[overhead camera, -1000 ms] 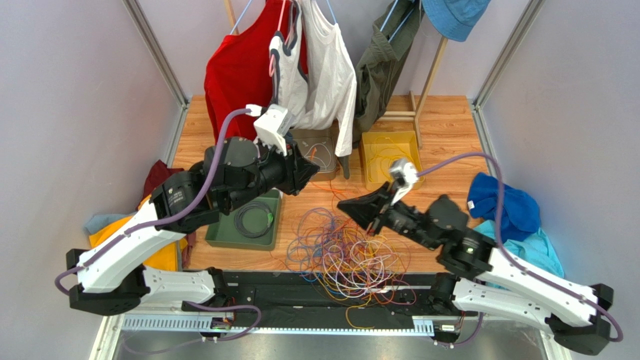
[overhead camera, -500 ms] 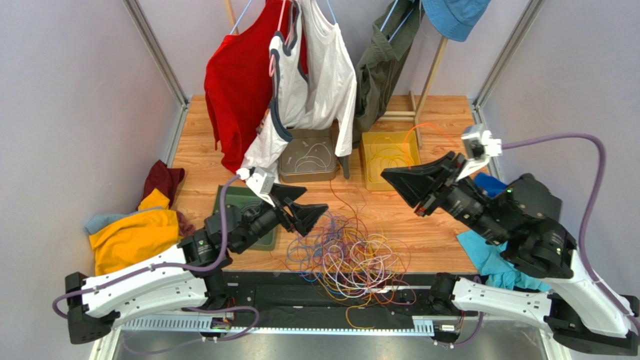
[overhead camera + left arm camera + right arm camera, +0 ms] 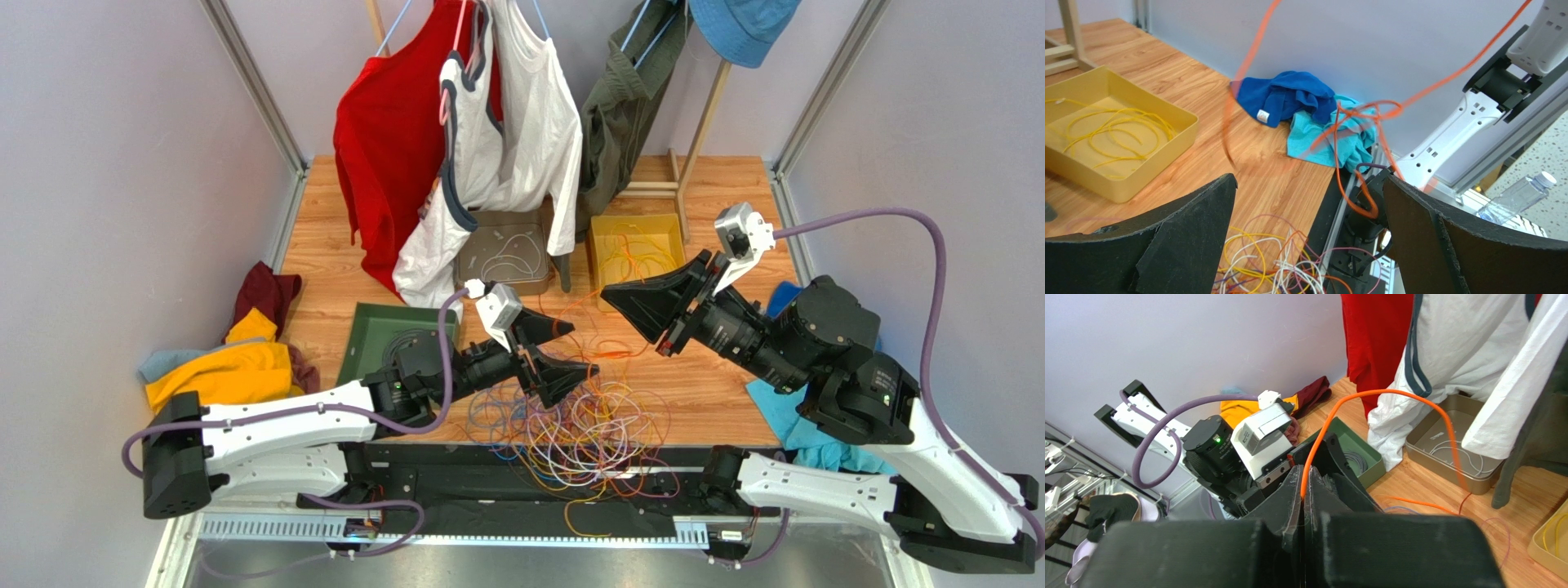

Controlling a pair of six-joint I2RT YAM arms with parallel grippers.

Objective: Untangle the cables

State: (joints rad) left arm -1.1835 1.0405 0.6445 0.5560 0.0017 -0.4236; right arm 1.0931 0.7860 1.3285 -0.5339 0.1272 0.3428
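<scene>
The cables (image 3: 570, 431) lie in a loose, many-coloured snarl on the wooden floor by the near edge, and also show in the left wrist view (image 3: 1272, 263). My right gripper (image 3: 610, 295) is raised above and behind the snarl. In the right wrist view it (image 3: 1304, 478) is shut on an orange cable (image 3: 1389, 393) that arches up and right from the fingertips. My left gripper (image 3: 579, 357) is open and empty just over the snarl's back edge. The same orange cable (image 3: 1447, 75) crosses in front of its wide-apart fingers (image 3: 1177, 242).
A yellow tray (image 3: 669, 228) holds yellow wires, a grey tray (image 3: 503, 289) white ones, and a green tray (image 3: 366, 328) a dark coil. Clothes (image 3: 491, 123) hang on a rack at the back. Cloth piles lie at the left (image 3: 215, 374) and right (image 3: 779, 417).
My left arm came down from the back and reached right, over the snarl. My right arm lifted up and back to the right with the orange cable held.
</scene>
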